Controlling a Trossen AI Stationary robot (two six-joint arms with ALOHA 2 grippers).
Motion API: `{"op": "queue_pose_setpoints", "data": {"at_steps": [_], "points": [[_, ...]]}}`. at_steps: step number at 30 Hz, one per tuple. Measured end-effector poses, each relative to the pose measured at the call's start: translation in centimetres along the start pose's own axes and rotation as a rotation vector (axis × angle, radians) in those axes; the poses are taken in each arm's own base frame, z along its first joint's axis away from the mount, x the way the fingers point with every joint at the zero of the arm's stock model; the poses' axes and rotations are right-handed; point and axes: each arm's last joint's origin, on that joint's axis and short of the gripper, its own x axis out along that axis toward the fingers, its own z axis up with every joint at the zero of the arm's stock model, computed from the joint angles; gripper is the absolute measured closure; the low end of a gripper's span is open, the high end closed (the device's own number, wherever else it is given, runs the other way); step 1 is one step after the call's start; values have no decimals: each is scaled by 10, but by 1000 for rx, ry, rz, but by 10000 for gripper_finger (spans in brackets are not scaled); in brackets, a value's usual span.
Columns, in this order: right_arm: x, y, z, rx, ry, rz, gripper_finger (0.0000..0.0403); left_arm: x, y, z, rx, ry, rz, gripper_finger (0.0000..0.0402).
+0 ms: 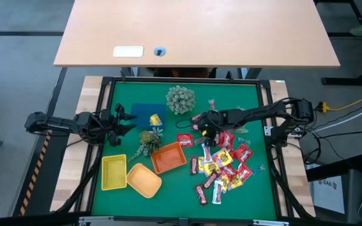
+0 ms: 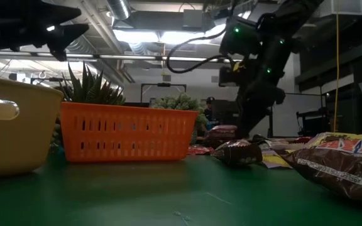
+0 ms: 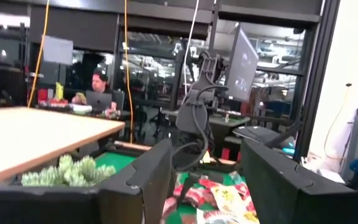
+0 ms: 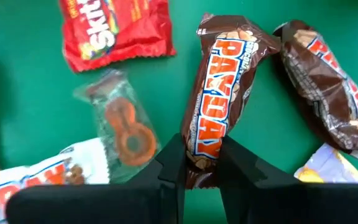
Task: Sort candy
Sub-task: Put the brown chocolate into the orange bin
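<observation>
Nearest the lens in right wrist view: brown bar, clamped at 1 end by right pincer, fingers narrow on wrapper, bar held up off green surface. Beside it: 2nd brown bar, red packet, clear packet w/ orange rings. Rest of candy pile spread on right half of surface, apart from trays.

Step in hand, by judgement: pick just made, lift already begun. Next move calls for finishing straight lift clear of neighbours, then carry across to a tray, prob. orange basket, yellow basket or round orange tray; which one suits brown bars can't tell.

Right arm stretched in from right edge, wrist low over pile's near-centre edge, pointing down. Left pincer part open, empty, held above surface at left side, near blue pad, waiting.
</observation>
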Motion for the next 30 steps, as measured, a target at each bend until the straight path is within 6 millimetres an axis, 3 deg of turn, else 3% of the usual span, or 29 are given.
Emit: {"op": "queue_pose_setpoints", "data": {"at_steps": [9,18,30], "points": [[-17,4,25,-3,-56,148,336,25,-5,-4,18,71,6,223],[-38,5,52,-5,-161,186,336,79,-27,6,230,208,-49,223],[-53,10,74,-38,-294,360,336,140,-47,-3,350,311,-81,223]]}}
